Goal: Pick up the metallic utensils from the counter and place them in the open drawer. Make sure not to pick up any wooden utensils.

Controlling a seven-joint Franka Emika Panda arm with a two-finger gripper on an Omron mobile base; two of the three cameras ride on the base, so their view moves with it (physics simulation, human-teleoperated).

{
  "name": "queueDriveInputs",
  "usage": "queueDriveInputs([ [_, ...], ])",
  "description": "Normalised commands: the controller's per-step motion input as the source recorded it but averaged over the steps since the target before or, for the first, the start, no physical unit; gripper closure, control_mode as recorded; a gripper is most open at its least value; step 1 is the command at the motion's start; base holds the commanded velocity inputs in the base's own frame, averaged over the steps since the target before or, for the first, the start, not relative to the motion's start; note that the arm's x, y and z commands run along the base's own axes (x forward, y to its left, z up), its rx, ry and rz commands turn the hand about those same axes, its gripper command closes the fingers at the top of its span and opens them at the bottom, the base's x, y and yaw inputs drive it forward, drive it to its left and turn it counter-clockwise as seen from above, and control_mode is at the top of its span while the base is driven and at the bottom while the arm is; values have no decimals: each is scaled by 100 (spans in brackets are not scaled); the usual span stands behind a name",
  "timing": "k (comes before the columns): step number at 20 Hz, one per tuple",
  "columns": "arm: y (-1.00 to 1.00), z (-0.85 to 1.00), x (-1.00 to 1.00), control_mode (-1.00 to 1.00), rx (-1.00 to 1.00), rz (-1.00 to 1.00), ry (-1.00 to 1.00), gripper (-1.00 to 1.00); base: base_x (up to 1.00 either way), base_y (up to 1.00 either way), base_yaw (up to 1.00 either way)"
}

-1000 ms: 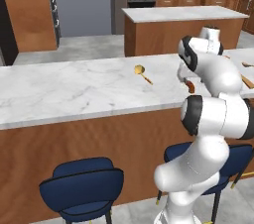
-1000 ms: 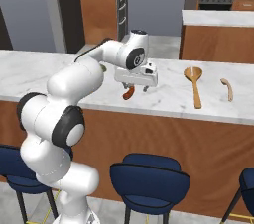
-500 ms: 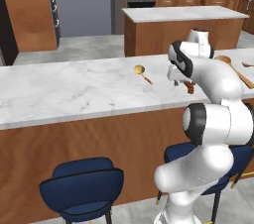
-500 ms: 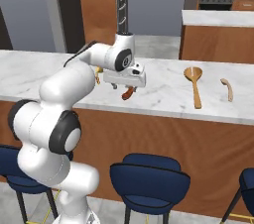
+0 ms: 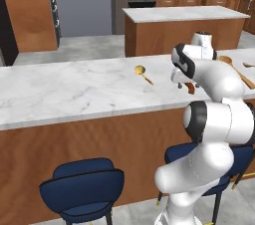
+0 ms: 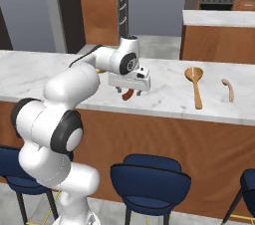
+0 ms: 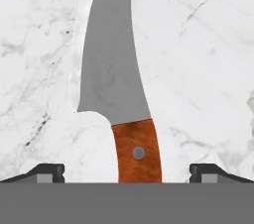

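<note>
The end effector is hanging wide open and empty right over the knife, its reddish handle sitting between the fingertips. I'd drop straight down and pinch the handle, not the blade lying flat on the counter.

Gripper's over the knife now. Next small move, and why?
Probably straight down, then close. In the hand view the open gripper straddles the knife's reddish-brown handle, fingertips either side, nothing gripped. The knife lies flat on the counter.
</note>
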Motion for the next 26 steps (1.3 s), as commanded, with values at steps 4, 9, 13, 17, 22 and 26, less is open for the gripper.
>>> queueDriveInputs([
  [4, 0, -35, 0, -100, -11, 0, 7, 100, 0, 0, 0],
  [9, 0, -9, 0, -100, -4, 0, 2, 100, 0, 0, 0],
  [13, 0, 0, 0, -100, 0, 0, 0, 100, 0, 0, 0],
  [17, 0, -1, -18, -100, 0, 0, 0, 100, 0, 0, 0],
  [22, -9, 29, -77, -100, 5, 0, -7, 100, 0, 0, 0],
  [26, -27, 95, -100, -100, 11, -3, -23, 100, 0, 0, 0],
])
